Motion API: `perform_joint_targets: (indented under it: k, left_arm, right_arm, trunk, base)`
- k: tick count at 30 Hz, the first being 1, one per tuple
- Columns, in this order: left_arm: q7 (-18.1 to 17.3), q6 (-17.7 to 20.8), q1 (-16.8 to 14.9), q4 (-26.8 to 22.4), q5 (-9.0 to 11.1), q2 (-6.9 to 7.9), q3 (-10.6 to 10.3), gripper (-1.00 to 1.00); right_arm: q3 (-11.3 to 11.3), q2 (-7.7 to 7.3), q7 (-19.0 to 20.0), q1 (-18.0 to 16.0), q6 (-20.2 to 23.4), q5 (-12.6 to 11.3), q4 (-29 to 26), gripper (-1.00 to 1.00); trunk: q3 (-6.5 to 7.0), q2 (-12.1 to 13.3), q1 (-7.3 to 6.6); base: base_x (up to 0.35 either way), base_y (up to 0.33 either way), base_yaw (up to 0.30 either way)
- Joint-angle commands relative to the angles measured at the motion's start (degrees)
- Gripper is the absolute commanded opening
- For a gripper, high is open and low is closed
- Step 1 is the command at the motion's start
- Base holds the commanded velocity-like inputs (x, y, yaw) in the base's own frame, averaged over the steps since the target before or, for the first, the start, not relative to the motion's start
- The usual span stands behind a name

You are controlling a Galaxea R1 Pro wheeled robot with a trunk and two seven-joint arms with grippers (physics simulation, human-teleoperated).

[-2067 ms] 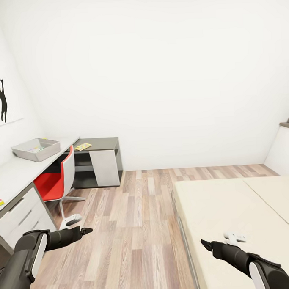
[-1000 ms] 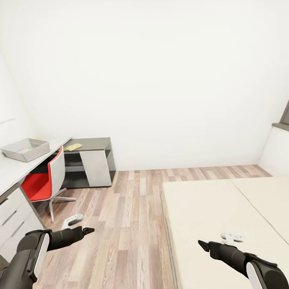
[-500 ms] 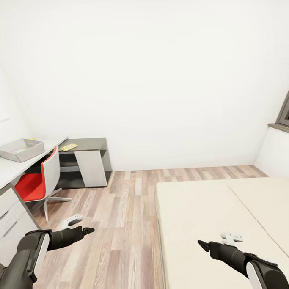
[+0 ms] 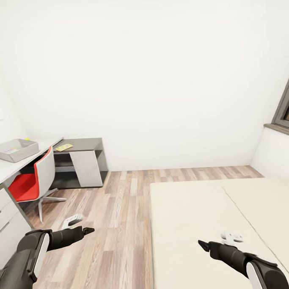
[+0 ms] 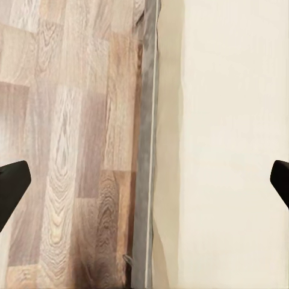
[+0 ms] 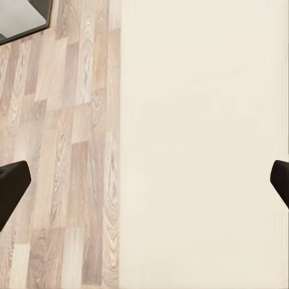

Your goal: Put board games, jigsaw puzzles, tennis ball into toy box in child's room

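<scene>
The child's room [image 4: 158, 76] has white walls and a wood floor [image 4: 118, 213]. The big beige bed [image 4: 199, 218] sits on the right, and the part of it we can see has no board games on it. A long table [image 4: 1, 169] runs along the left wall, with a red chair [image 4: 30, 182] tucked under it. On the table sits the grey toy box [image 4: 14, 150]. Farther along, on the dark end of the table, lies a flat yellow thing, likely one of the jigsaw puzzles [image 4: 63, 146]. The left gripper [image 5: 144, 180] hangs over the edge of the bed with its two tips wide apart and nothing in it. The right gripper [image 6: 144, 180] is spread wide too, over the bed, holding nothing. The puzzle looks thin, light and stiff. It lies flat, so it may be hard to get under. I think sliding it to the table edge and pinching that edge would work best.
</scene>
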Motion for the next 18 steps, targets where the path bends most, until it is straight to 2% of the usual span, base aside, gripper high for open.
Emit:
perform_joint_targets:
  k: [1,18]
  left_arm:
    - [-0.2,0.4,-0.1,0.0,0.0,-0.01,0.1,1.0]
    - [-0.2,0.4,0.0,0.0,0.0,-0.01,0.1,1.0]
  right_arm:
    - [-0.1,0.06,0.0,-0.1,0.4,-0.5,0.0,1.0]
    - [-0.1,-0.02,0.0,-0.1,0.4,-0.5,0.0,1.0]
  trunk:
    - [-0.14,-0.1,0.04]
    - [-0.14,-0.1,0.04]
  base:
    - [0.0,-0.214,0.0]
    - [0.0,-0.215,0.0]
